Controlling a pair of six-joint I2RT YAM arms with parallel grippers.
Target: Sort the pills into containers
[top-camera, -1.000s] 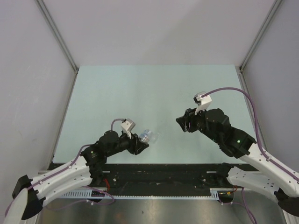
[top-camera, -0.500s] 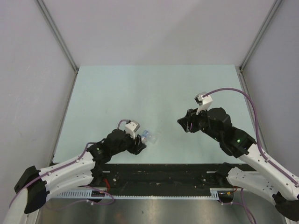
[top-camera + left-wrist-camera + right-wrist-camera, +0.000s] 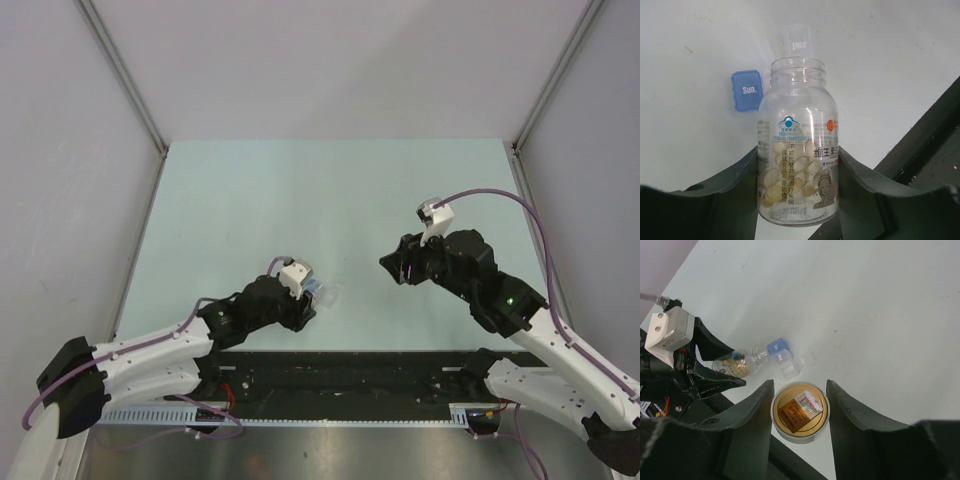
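Note:
My left gripper (image 3: 797, 172) is shut on a clear bottle (image 3: 797, 145) with its mouth open and pointing away. Pale yellow-tan pills (image 3: 790, 170) lie in its lower half. Just beyond the mouth, on the table, sit the containers: a small box with a blue lid (image 3: 747, 90) marked "Sun." and a clear compartment (image 3: 796, 42). From above, the left gripper (image 3: 305, 298) and bottle (image 3: 314, 289) are low near the table's front edge. My right gripper (image 3: 800, 407) is shut on a round gold cap (image 3: 800, 411), held above the table. Below it are the bottle (image 3: 737, 362) and blue-lidded box (image 3: 777, 347).
Two more small clear compartments (image 3: 789, 370) lie beside the blue-lidded box on the pale green table (image 3: 330, 190). A black rail (image 3: 350, 365) runs along the near edge. Grey walls (image 3: 60, 200) close in the sides and back.
The left arm has swung to the right with the bottle, bringing it lower and closer to the small boxes. The right arm has hardly moved.

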